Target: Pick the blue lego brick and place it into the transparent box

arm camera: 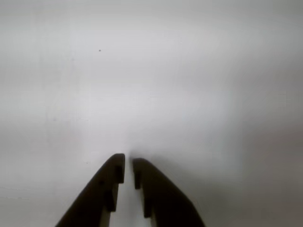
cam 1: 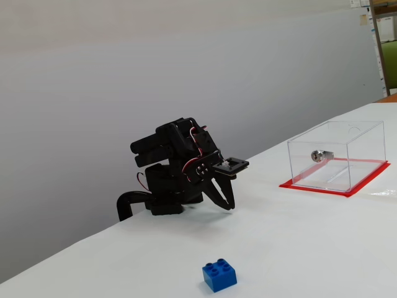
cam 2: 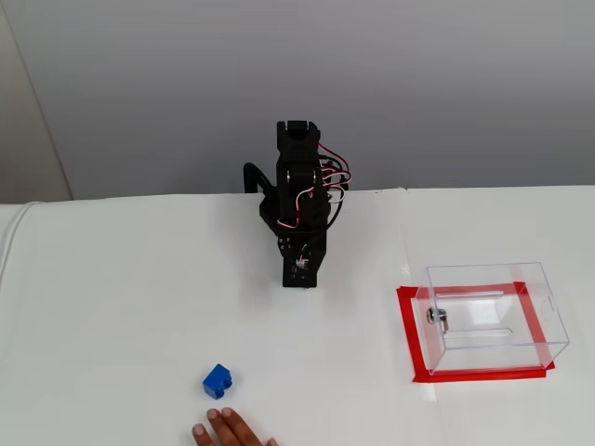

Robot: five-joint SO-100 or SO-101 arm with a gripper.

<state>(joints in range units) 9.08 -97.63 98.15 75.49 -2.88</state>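
Observation:
The blue lego brick (cam 1: 219,275) lies on the white table in front of the folded arm; it also shows in the other fixed view (cam 2: 217,381). It does not show in the wrist view. The transparent box (cam 1: 365,148) with a red tape outline around its base and a silver lock (cam 1: 321,155) stands to the right in both fixed views (cam 2: 493,321). My gripper (cam 1: 227,205) is shut and empty. It points down at the table close to the arm's base (cam 2: 299,277), well apart from brick and box. The wrist view shows only its fingers (arm camera: 129,163) over bare white table.
A person's hand (cam 2: 230,430) reaches in at the bottom edge of a fixed view, just below the brick. A grey wall stands behind the arm. The table's back edge runs behind the arm's base (cam 1: 133,205).

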